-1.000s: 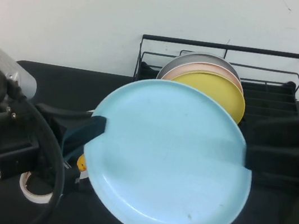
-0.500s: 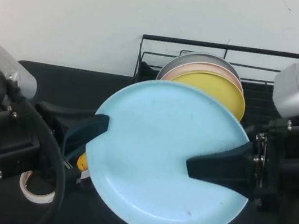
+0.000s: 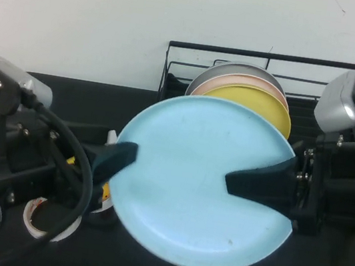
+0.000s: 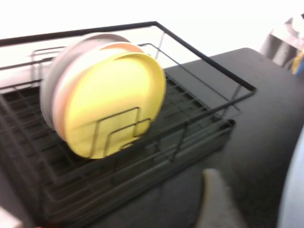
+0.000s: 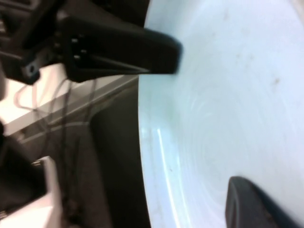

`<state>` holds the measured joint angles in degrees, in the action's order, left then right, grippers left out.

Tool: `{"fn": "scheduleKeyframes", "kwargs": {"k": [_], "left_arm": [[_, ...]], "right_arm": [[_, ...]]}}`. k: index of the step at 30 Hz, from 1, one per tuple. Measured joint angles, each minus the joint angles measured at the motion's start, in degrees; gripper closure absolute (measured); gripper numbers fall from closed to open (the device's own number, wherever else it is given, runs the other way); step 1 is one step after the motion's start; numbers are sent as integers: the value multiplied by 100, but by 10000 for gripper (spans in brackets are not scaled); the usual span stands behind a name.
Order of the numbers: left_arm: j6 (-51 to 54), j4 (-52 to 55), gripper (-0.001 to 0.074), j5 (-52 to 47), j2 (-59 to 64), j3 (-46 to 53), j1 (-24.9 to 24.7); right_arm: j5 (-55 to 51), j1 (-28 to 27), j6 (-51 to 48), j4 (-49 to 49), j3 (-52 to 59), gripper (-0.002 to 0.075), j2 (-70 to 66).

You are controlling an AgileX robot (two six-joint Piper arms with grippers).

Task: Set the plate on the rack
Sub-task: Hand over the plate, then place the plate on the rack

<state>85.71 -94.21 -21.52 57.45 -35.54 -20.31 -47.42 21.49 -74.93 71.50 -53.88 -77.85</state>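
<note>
The pale light-blue plate [image 3: 195,190] hangs tilted in the air in front of the black wire rack [image 3: 271,56]. My right gripper [image 3: 244,184] reaches in from the right and is shut on the plate, with one finger [image 5: 251,204] lying flat on its face. My left gripper [image 3: 123,157] is at the plate's left rim and stands open. The left wrist view shows a dark gap between its finger [image 4: 216,199] and the plate's edge [image 4: 294,190]. The rack [image 4: 204,59] lies ahead of it. The plate [image 5: 237,95] fills the right half of the right wrist view.
A yellow plate [image 3: 256,105], a pink plate [image 3: 246,83] and a grey plate [image 3: 241,69] stand upright in the rack's left part. A white tape roll [image 3: 42,216] and a small yellow object [image 3: 106,192] lie under the left arm. The wall is close behind the rack.
My right gripper came in from the right and settled on the plate. The plate has shifted slightly right and up. My left arm changed pose, its finger still at the left rim.
</note>
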Motion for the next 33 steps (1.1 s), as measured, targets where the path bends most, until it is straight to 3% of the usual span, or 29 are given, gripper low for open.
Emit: {"fn": "scheduleKeyframes", "kwargs": {"k": [4,10,14,17,19,27,33], "left_arm": [[-117,3,314,473,-87,0,0],[-384,3,312,1051,-582,0,-12],[-570,3,425,1618,-949,148,-12],[-674,-151,612,2152,-1328,471,-12],[-687,-330,683,2399,-1638,776,-12],[-1017,-502,733,2256,-3041,2138,-12],[-1482,-506,735,1332,-3800,2793,-12]], "right_arm": [[391,4,-255,-227,-82,570,0],[633,4,-349,-1382,-551,570,-12],[820,4,-362,-1965,-1070,570,-12],[1140,4,-376,-2428,-1480,570,-22],[1184,-48,-401,-2643,-1738,570,-59],[231,-780,-782,-2802,-2978,570,-956],[-730,-949,-1837,-2912,-3774,571,-1892]]}}
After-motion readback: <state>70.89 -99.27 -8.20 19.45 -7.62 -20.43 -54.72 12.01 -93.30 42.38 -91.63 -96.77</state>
